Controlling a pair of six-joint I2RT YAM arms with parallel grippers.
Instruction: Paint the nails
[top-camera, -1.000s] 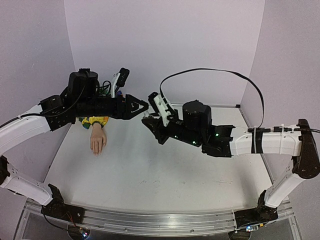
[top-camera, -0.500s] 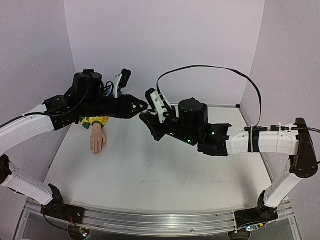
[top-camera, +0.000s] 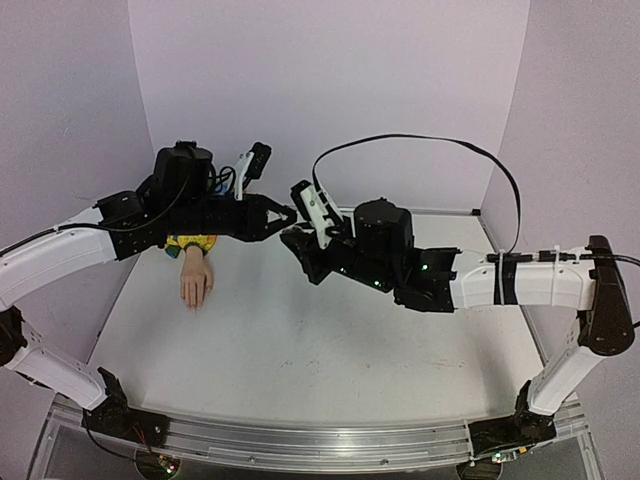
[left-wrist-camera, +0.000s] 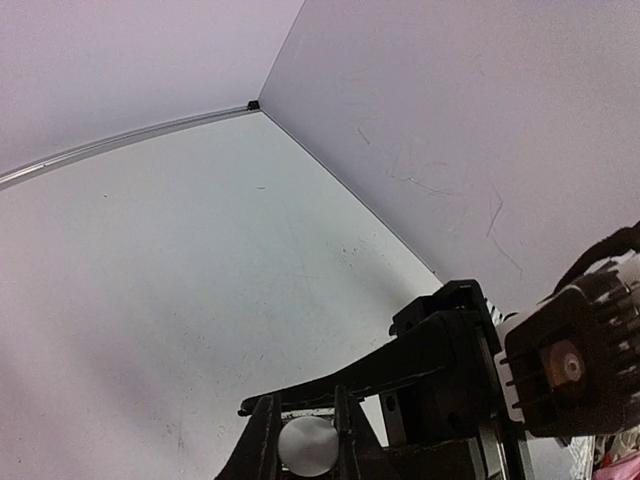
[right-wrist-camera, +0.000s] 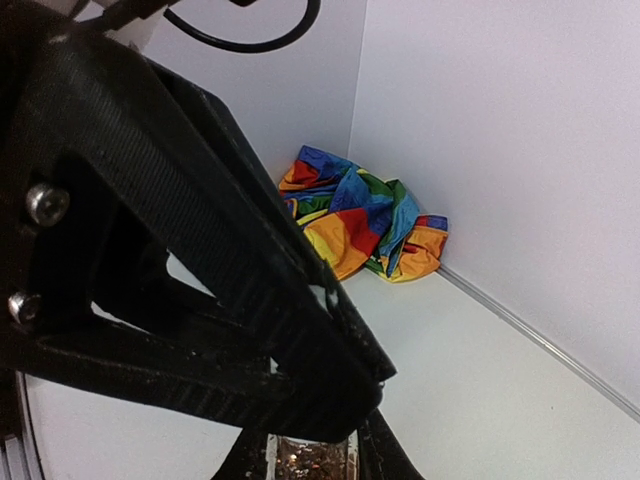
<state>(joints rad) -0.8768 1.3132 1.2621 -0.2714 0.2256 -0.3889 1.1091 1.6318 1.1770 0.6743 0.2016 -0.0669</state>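
A pale mannequin hand (top-camera: 196, 280) lies palm down at the back left of the table, its rainbow sleeve (top-camera: 190, 243) partly under my left arm. The nails (top-camera: 195, 303) are too small to make out. My two grippers meet above the table's middle. My right gripper (top-camera: 293, 240) is shut on a small glittery bottle (right-wrist-camera: 310, 464). My left gripper (top-camera: 289, 214) is shut on the bottle's round white cap (left-wrist-camera: 307, 446). In the right wrist view the left gripper's black fingers (right-wrist-camera: 250, 300) hide the cap, and the bunched sleeve (right-wrist-camera: 360, 212) lies in the far corner.
Lilac walls close the table at the back and on both sides. A black cable (top-camera: 420, 140) loops above the right arm. The right arm's dark body (left-wrist-camera: 450, 370) fills the lower right of the left wrist view.
My left gripper's fingers stay at the white cap. The left arm has edged right, towards the right gripper. The right gripper stays shut on the bottle.
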